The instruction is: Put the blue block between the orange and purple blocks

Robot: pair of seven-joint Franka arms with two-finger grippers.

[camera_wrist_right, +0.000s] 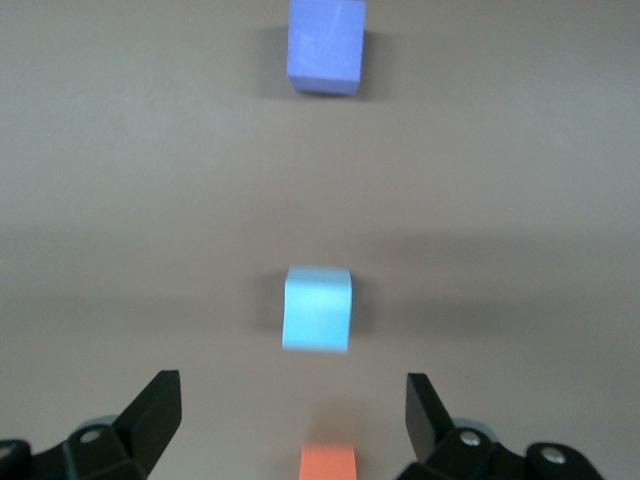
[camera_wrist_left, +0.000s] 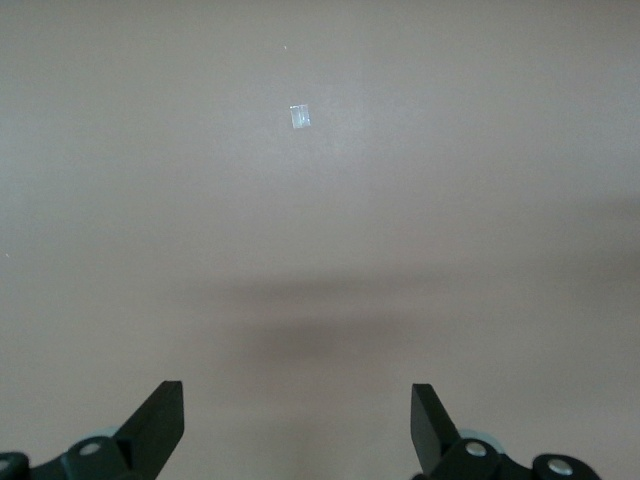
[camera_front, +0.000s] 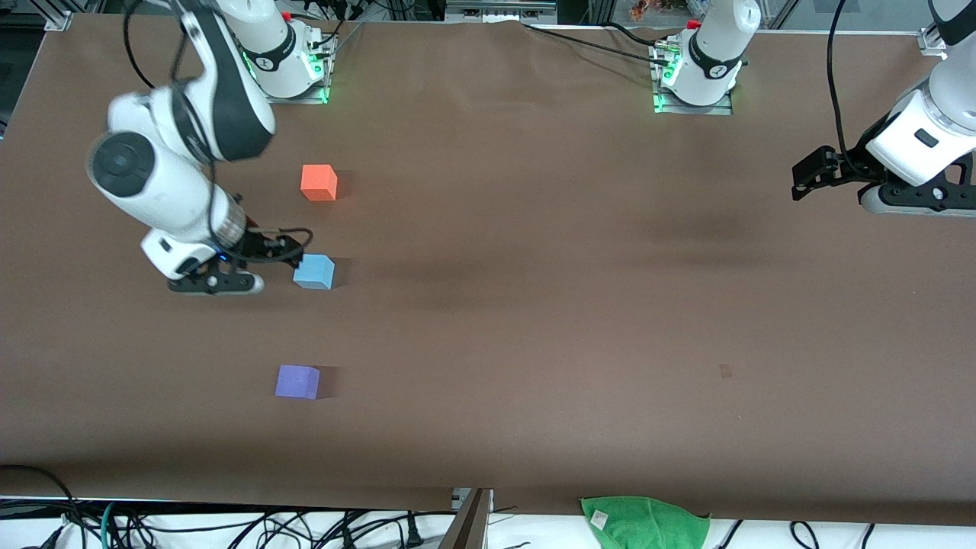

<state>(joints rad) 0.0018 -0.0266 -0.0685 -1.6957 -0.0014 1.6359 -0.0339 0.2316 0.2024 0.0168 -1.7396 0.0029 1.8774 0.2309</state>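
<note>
Front view: blue block (camera_front: 314, 272) rests on the brown table (camera_front: 534, 320) toward the right arm's end, between the orange block (camera_front: 319, 183), which lies farther from the front camera, and the purple block (camera_front: 297, 382), which lies nearer; all three stand apart from one another in a rough line. Right gripper (camera_front: 286, 250) hangs well above the blocks, clear of the blue cube. Right wrist view adds what the front view hides: fingers (camera_wrist_right: 155, 408) spread wide, nothing between them, with the orange block (camera_wrist_right: 328, 462), blue block (camera_wrist_right: 318, 308) and purple block (camera_wrist_right: 327, 46) lined up in the gap of the jaws, all separate. Left gripper (camera_front: 810, 174) hangs over bare table at the left arm's end, well apart from the blocks; this arm waits. Left wrist view shows its fingers (camera_wrist_left: 160, 412) released and empty over plain table, with a small pale mark (camera_wrist_left: 300, 117) on the surface. A green cloth (camera_front: 644, 522) lies at the table edge nearest the front camera. Nothing stands between the blocks.
</note>
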